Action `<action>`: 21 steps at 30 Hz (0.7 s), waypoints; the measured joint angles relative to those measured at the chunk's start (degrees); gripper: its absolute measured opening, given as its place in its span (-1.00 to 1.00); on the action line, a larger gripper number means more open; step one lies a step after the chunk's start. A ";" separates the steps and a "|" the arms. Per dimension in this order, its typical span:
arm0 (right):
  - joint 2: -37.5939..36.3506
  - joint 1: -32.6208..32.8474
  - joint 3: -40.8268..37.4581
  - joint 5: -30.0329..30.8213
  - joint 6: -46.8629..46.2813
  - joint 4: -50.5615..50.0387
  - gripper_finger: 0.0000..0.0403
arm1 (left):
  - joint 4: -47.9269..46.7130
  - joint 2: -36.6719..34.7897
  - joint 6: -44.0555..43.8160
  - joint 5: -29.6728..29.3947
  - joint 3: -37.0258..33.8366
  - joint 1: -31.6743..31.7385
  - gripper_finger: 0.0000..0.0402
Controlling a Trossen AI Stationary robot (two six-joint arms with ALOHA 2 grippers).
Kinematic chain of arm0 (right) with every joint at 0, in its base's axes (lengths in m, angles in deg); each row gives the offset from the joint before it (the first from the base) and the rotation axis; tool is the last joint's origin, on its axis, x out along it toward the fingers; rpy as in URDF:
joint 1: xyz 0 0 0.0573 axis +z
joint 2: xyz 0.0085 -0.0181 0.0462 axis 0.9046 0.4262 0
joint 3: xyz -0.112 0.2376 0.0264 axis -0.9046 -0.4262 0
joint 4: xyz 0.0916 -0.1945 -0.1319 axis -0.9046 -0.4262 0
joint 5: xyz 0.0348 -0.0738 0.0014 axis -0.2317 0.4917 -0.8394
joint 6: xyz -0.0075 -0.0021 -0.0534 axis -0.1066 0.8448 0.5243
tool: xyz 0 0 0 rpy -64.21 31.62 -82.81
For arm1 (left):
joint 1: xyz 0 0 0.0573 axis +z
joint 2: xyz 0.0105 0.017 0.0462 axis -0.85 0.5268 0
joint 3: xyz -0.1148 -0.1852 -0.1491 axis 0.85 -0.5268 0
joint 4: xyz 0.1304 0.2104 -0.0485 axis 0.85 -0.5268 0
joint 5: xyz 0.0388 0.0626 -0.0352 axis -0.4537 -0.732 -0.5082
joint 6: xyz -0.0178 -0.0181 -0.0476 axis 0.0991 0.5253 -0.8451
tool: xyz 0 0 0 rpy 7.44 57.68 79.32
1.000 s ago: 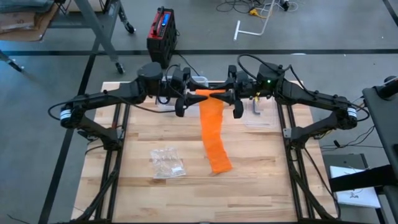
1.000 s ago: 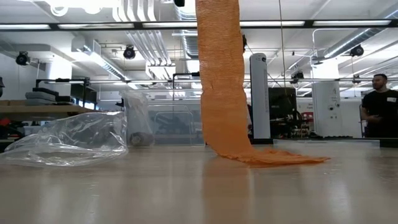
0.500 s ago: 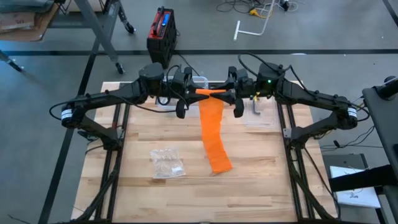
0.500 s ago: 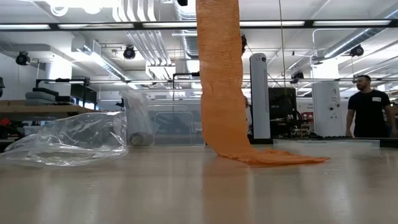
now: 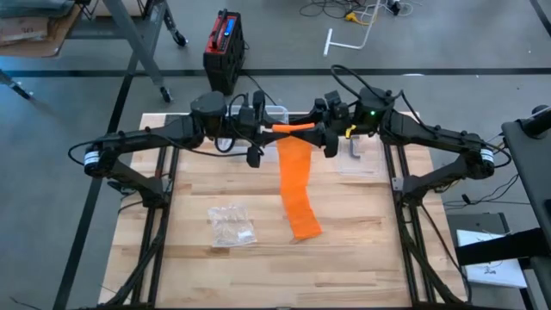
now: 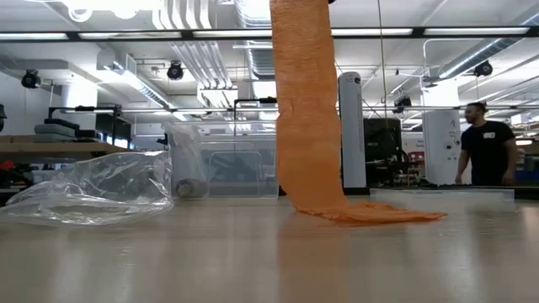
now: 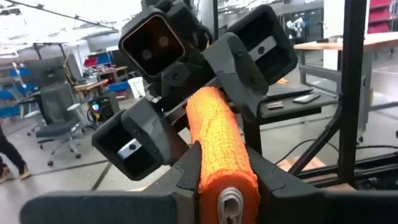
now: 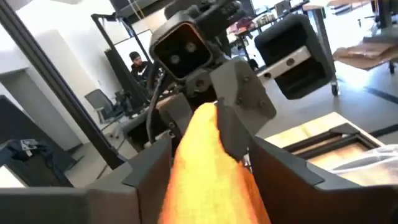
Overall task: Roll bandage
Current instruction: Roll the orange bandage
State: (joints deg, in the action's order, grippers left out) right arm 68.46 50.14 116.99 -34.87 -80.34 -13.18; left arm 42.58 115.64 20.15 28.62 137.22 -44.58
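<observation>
Left hand [image 5: 263, 131] is clamped on one end of the orange woven bandage roll [image 7: 221, 146], its fingers [image 7: 186, 171] pressing both sides of the rolled core; the right hand [image 5: 320, 131] faces it at the other end, fingers set apart around the roll rather than pinching it, as far as its wrist view shows. Only the left holds the short rolled part high above the far middle of the light wooden worktop [image 5: 362, 250]. Only a little is wound so far — most of the bandage hangs down as a long flat strip [image 6: 305, 109], its tail lying crumpled on the boards [image 6: 379, 215]. A clear crinkled plastic bag [image 5: 231, 226] sits apart to the left
</observation>
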 joint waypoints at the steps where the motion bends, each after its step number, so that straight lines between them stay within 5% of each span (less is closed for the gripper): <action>1: 0.01 0.00 0.00 0.08 -0.26 0.03 0.06 | -0.06 -0.04 0.41 -0.02 0.00 0.00 -0.72; 21: 0.01 -0.02 -0.24 0.92 -1.13 -1.07 -0.30 | -2.71 -0.61 8.44 -3.21 0.00 0.02 -0.69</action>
State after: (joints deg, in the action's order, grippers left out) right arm 68.46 50.12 116.75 -33.95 -81.47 -14.25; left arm 39.87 115.03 28.58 25.41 137.22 -44.56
